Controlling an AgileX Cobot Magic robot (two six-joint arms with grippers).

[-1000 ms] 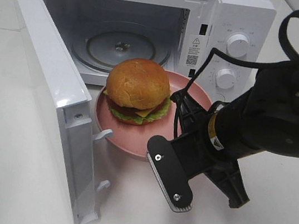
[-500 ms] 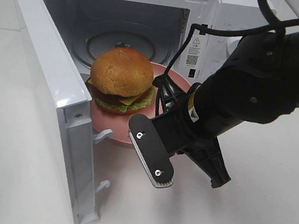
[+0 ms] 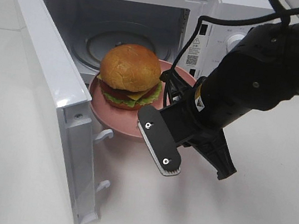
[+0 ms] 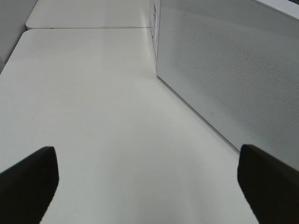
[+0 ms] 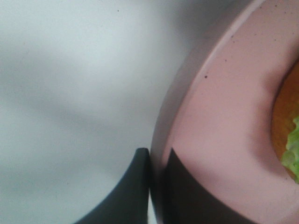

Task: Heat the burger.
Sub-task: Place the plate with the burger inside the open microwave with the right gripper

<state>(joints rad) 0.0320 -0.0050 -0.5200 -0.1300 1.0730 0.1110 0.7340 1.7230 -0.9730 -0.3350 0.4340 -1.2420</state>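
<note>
1. My right claw [image 5: 156, 156] is pinched shut on the rim of the pink plate [image 3: 115, 119].
2. The burger [image 3: 130, 70] sits on that plate, at the mouth of the open microwave [image 3: 232, 11].
3. My left claw [image 4: 148, 179] gapes wide, holding nothing, above the white surface [image 4: 93, 116].

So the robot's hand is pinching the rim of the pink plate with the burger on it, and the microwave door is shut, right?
Not quite. The microwave door is wide open, as the exterior high view shows. The rest holds: the right hand pinches the rim of the pink plate, with the burger on it.
</note>
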